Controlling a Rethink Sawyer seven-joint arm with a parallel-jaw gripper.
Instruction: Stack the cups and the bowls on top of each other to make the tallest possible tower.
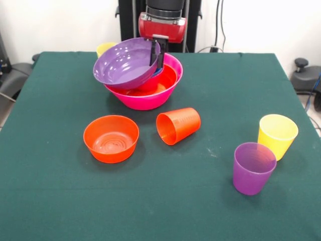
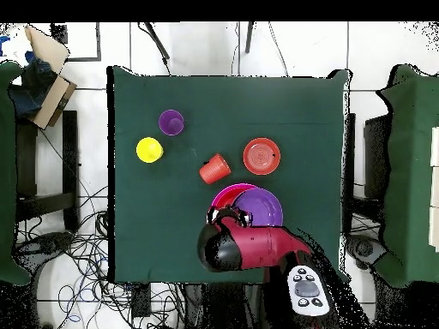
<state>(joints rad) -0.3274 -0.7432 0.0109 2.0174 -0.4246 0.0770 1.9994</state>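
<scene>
Table: your green-clothed table (image 1: 60,211) carries everything; the robot stands at its far side in the front view.
Arm: your red and black arm (image 2: 257,248) reaches over the pile from the pedestal side.
Tower: the tower (image 1: 145,83) sits near the far edge, with the big pink bowl (image 1: 168,95) as its base and an orange bowl (image 1: 165,83) nested inside it.
Held piece: the wide purple bowl (image 1: 125,65) is tipped steeply, its mouth facing the front camera, its lower edge out over the pink bowl's rim and its upper rim raised towards you.
Gripper: your gripper (image 1: 157,52) is pinched on the purple bowl's raised rim, one dark finger showing inside the bowl.
Key relation: the purple bowl hangs off to the pile's left in the front view, not centred; I judge it must be levelled and brought over the middle before you let go, or it may rest crooked.
Loose bowl: a small orange bowl (image 1: 111,138) sits upright in front of the pile.
Loose cups: an orange cup (image 1: 178,125) lies on its side beside that bowl; a yellow cup (image 1: 277,135) and a purple cup (image 1: 254,168) stand together well apart; a second yellow cup (image 1: 104,48) peeks out behind the pile.
</scene>
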